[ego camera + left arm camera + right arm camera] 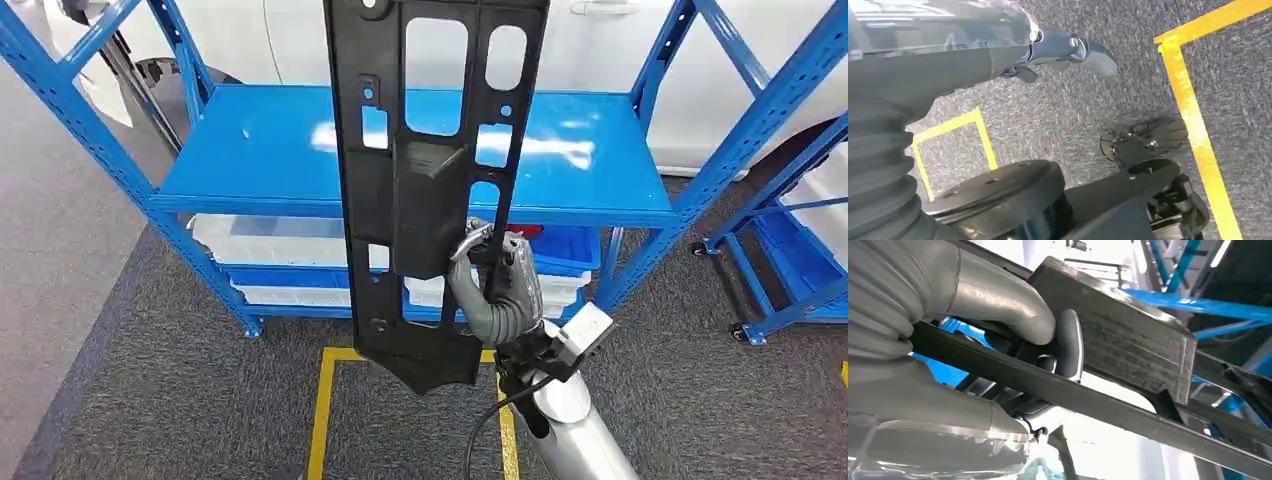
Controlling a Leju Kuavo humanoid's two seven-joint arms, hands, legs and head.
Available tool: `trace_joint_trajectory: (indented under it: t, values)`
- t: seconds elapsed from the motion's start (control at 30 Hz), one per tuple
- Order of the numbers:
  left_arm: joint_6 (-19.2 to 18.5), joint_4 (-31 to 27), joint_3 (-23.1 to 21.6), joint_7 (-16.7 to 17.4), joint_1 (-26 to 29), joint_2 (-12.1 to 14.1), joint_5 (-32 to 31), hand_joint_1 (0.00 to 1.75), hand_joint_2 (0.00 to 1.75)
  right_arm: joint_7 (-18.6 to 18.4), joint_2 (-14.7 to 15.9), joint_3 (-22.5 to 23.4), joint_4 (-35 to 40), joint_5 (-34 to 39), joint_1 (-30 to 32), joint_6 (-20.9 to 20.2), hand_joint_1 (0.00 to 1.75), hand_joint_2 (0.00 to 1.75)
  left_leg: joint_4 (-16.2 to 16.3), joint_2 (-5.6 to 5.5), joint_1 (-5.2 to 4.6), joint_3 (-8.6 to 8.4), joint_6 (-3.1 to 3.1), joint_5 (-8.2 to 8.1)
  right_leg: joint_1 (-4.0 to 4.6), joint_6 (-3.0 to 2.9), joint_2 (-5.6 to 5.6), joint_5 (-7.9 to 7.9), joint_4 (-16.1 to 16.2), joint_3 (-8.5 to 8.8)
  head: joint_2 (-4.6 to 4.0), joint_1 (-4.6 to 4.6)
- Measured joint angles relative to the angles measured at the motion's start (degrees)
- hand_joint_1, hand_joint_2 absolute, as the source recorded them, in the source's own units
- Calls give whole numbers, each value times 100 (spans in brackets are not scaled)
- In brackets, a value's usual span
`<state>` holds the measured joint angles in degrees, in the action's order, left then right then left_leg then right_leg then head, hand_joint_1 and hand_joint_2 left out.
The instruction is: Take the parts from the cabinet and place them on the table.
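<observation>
Black plastic panel, long, flat, matt, pierced by rounded-rectangular cut-outs, with a raised block at its middle; held upright at frame centre, its top cut off by the upper edge. Right hand, grey with a ribbed wrist cover, grips its right edge low down. It hides part of the blue steel shelf behind. Left hand: over grey carpet, empty.

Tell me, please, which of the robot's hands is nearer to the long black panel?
Right. The right hand grips the black panel at its edge; the left hand hangs over the carpet, apart from it.
</observation>
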<state>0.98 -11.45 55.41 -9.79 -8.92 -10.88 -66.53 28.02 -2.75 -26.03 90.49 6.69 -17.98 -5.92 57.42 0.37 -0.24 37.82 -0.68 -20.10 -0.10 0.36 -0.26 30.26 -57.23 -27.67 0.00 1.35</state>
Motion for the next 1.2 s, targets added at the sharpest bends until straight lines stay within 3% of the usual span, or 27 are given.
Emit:
trace_joint_trajectory:
  t: [0.07, 0.1, 0.17, 0.23, 0.27, 0.3, 0.33, 0.4, 0.43, 0.47, 0.57, 0.6, 0.63, 0.67, 0.7, 0.73, 0.77, 0.8, 0.83, 0.9, 0.93, 0.97, 1.0, 1.07, 1.1, 1.17, 1.2]
  values:
    - [0, 2, 0, 46, 15, -2, 0, 0, 175, 37, 13, 24, -31, -2, 4, 0, 173, 175, -37, 3, 24, 22, 63, 120, 31, -67, 11, -86, 11, -58, 0, 0]
    - [0, 0, 0, 61, 45, 0, 0, 0, 175, 37, 20, 31, -59, 0, 7, -6, 173, 175, -39, -8, 9, 61, 95, 125, -41, -120, -10, -187, 68, -109, 0, -2]
    - [0, 0, 2, 96, 86, 0, 0, 0, 175, 37, 20, 31, -94, 13, 4, -44, 173, 175, 405, -16, 47, 233, 168, -539, -40, -207, -27, -343, 65, -279, 0, -2]
    - [13, 0, 13, 107, 96, 2, 20, 0, 175, 46, 22, 37, -140, 26, 16, -79, 173, 175, 1268, -15, 72, 418, 229, -1167, -35, -210, -32, -491, 58, -462, 0, -2]
    - [24, 0, 24, 120, 99, 2, 24, 0, 175, 67, 22, 37, -172, 28, 26, -87, 173, 175, 1631, -15, 80, 457, 249, -1254, -35, -205, -39, -561, 48, -561, 0, -2]
    - [43, 0, 37, 142, 102, 2, 48, 0, 175, 105, 22, 37, -212, 28, 40, -105, 173, 175, 1821, -15, 90, 423, 259, -1153, -35, -194, -41, -630, 37, -661, 0, -2]
    - [66, 0, 46, 164, 113, 4, 61, 0, 175, 142, 22, 37, -258, 26, 45, -125, 173, 175, 1784, -15, 104, 264, 270, -913, -39, -182, -42, -699, 19, -776, 0, -2]
    - [107, 0, 61, 181, 149, 28, 74, 0, 175, 192, 22, 39, -330, 20, 46, -168, 173, 175, 1109, -14, 115, -317, 259, -586, -47, -142, -37, -820, -18, -955, 0, -2]
    - [147, 0, 79, 188, 151, 39, 92, 0, 175, 227, 17, 44, -361, 17, 34, -170, 173, 175, 510, -19, 120, -774, 244, -710, -46, -107, -31, -878, -43, -1004, 0, 0]
    - [168, 0, 87, 188, 151, 44, 101, 0, 175, 251, 15, 55, -382, 15, 17, -170, 173, 175, -72, -23, 84, -1118, 218, -956, -16, -70, -34, -919, -53, -1042, 0, -2]
    - [232, 0, 136, 166, 194, 77, 122, 0, 175, 273, 11, 76, -479, 2, -32, -173, 173, 175, -112, -44, 53, -1040, 98, -918, -34, 32, -55, -1100, 25, -1037, 0, 0]
    - [249, 0, 151, 91, 221, 105, 140, 0, 175, 277, 13, 79, -502, -46, -25, -164, 173, 175, -175, -40, 97, -1012, 33, -863, -14, 78, -50, -1125, 41, -1063, 0, -2]
    - [276, 0, 166, 32, 231, 116, 168, 0, 175, 284, 15, 87, -525, -90, -20, -151, 173, 175, -177, -10, 98, -987, -10, -796, -52, 93, -24, -970, -41, -1120, 0, -2]
    - [304, 0, 175, 0, 230, 122, 181, 0, 175, 293, 17, 92, -542, -109, -23, -151, 173, 175, -177, -5, 93, -918, -65, -745, -56, 101, -21, -646, -295, -1218, 0, -2]
    - [335, 0, 181, -29, 231, 140, 195, 0, 175, 295, 17, 92, -566, -136, -22, -151, 173, 175, -175, -5, 81, -846, -81, -682, -60, 118, -17, -250, -780, -1367, 0, -2]
    - [345, 0, 190, -59, 237, 155, 227, 0, 175, 295, 17, 92, -588, -144, -21, -149, 173, 175, -169, -5, 68, -787, -89, -638, -60, 129, -16, -20, -1218, -1498, 0, -2]
    - [354, 0, 210, -83, 246, 173, 232, 0, 175, 295, 17, 92, -610, -155, -22, -140, 173, 175, -159, -5, 54, -717, -91, -590, -60, 133, -15, 100, -1643, -1610, 0, -2]
    - [367, 0, 232, -105, 257, 181, 229, 0, 175, 295, 17, 92, -634, -164, -21, -133, 173, 175, -150, -7, 43, -655, -87, -548, -59, 128, -15, 57, -1841, -1626, 0, -2]
    - [385, 0, 247, -109, 267, 199, 227, 0, 175, 288, 15, 92, -660, -170, -22, -125, 173, 175, -139, -7, 31, -596, -83, -512, -58, 110, -14, -90, -1758, -1509, 0, -2]
    - [409, 0, 269, -87, 283, 212, 219, 0, 175, 262, 11, 92, -675, -170, -22, -109, 173, 175, -109, -15, 10, -525, -63, -472, -40, 30, -11, -421, -865, -862, 0, -2]
    - [411, 0, 273, -57, 292, 214, 203, 0, 175, 249, 4, 96, -675, -168, -22, -101, 173, 175, -90, -13, 6, -513, -58, -468, -5, -40, -3, -461, -282, -493, 0, -2]
    - [413, 0, 273, -33, 296, 212, 177, 0, 175, 240, 0, 103, -675, -166, -16, -98, 173, 175, -77, 27, -39, -482, -34, -457, 29, -72, -22, -309, -47, -336, 0, -2]
    - [413, 0, 273, 11, 310, 214, 164, 0, 175, 236, -4, 118, -671, -166, -6, -83, 173, 175, -75, 38, -7, -472, 0, -434, 45, -69, -76, -326, 12, -336, 0, -2]
    - [417, 0, 271, 81, 321, 223, 114, 0, 175, 229, -4, 144, -671, -166, 45, -68, 173, 175, -92, 69, 21, -478, 45, -408, 66, -90, -25, -349, 30, -361, 0, 0]
    - [417, 0, 271, 114, 320, 227, 98, 0, 175, 229, -4, 166, -662, -166, 81, -61, 173, 175, -90, 85, 6, -490, 72, -400, 26, -136, 2, -386, 88, -359, 0, -2]
    - [422, -2, 271, 103, 310, 269, 76, 0, 175, 229, -15, 219, -649, -168, 148, -57, 173, 175, 158, 24, 11, -373, 136, -680, -24, -196, 32, -454, 149, -339, 0, 0]
    - [422, -2, 273, 83, 295, 278, 66, 0, 175, 232, -33, 236, -638, -170, 173, -61, 173, 175, 611, 14, 29, -195, 161, -962, -24, -213, 51, -467, 149, -363, 0, 0]
